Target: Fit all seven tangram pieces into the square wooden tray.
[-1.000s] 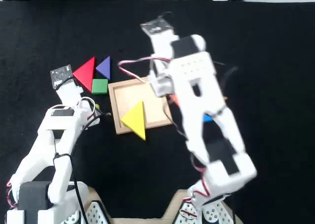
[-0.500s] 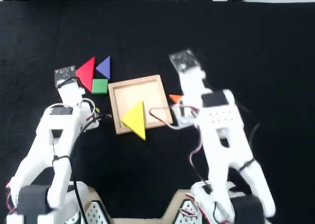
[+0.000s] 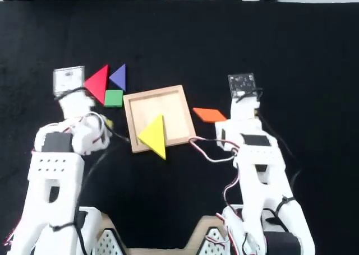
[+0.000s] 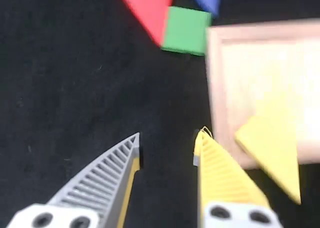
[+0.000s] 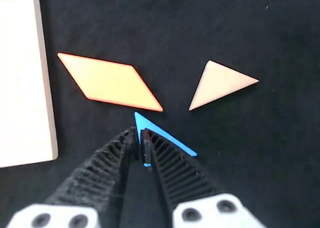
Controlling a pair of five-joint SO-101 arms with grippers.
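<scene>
Broadly: black tabletop (image 3: 291, 36) beneath all. Square wooden tray (image 3: 129, 123) at centre, bare apart from the big yellow triangle (image 3: 155, 136), lying half inside with its near tip hanging over the tray's near rim. Off the tray's far left corner, clustered: red triangle (image 3: 99, 85), dark blue triangle (image 3: 120, 77), green square (image 3: 114, 98), the square just beside the tray. Right of the tray: orange parallelogram (image 3: 209, 115). Farther from the tray: cream triangle (image 5: 220, 85) and light blue triangle (image 5: 145, 124), the latter partly hidden under the right gripper (image 5: 140, 135), closed tight; unclear whether pinching that piece. Left gripper (image 4: 170, 135) spread apart, empty, just off the tray's left wall. Since a second ago: right arm drawn back from over the tray's far right corner to its right side, uncovering the parallelogram; pieces unmoved.
</scene>
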